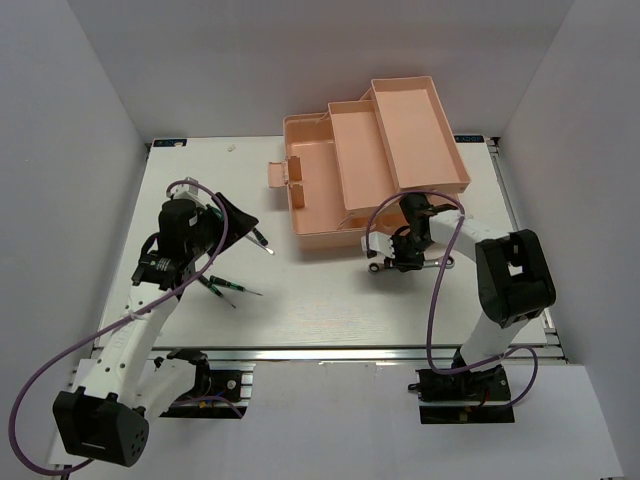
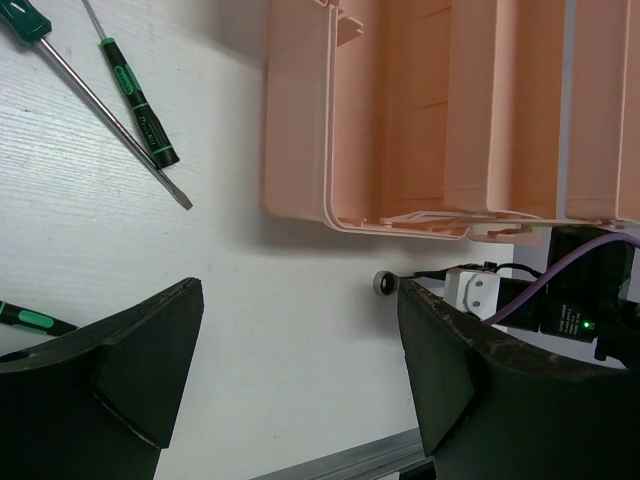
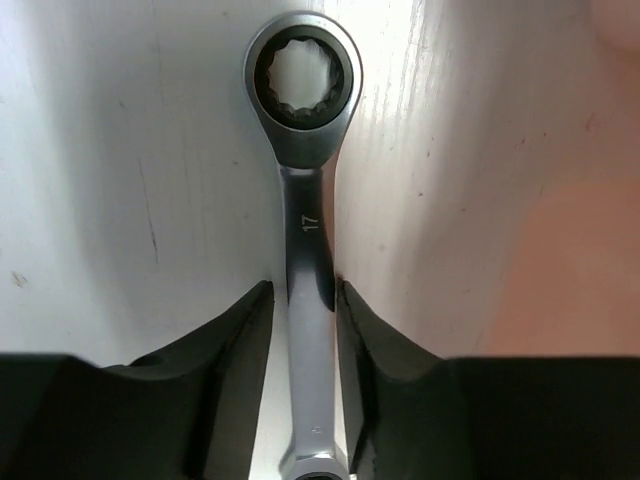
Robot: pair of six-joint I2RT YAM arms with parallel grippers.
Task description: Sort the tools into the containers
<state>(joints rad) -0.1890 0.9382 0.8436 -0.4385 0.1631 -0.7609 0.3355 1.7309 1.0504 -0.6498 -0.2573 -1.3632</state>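
The salmon-pink toolbox (image 1: 325,200) stands open at the far middle, with its trays (image 1: 415,130) stepped back to the right. It also shows in the left wrist view (image 2: 330,120). My right gripper (image 1: 397,257) is low at the box's front right corner. In the right wrist view it (image 3: 302,292) is opening around the shaft of the silver wrench (image 3: 303,215), marked 17, which points away from me. The wrench's ring end (image 1: 376,266) sticks out to the left. My left gripper (image 1: 226,222) is open and empty (image 2: 300,300). Screwdrivers (image 1: 226,287) lie near it, and three show in the left wrist view (image 2: 140,100).
The toolbox's pink front wall (image 3: 560,250) is right beside the right gripper's right finger. One more screwdriver (image 1: 259,238) lies between the left gripper and the box. A metal rail (image 1: 330,350) runs along the table's near edge. White walls enclose the table.
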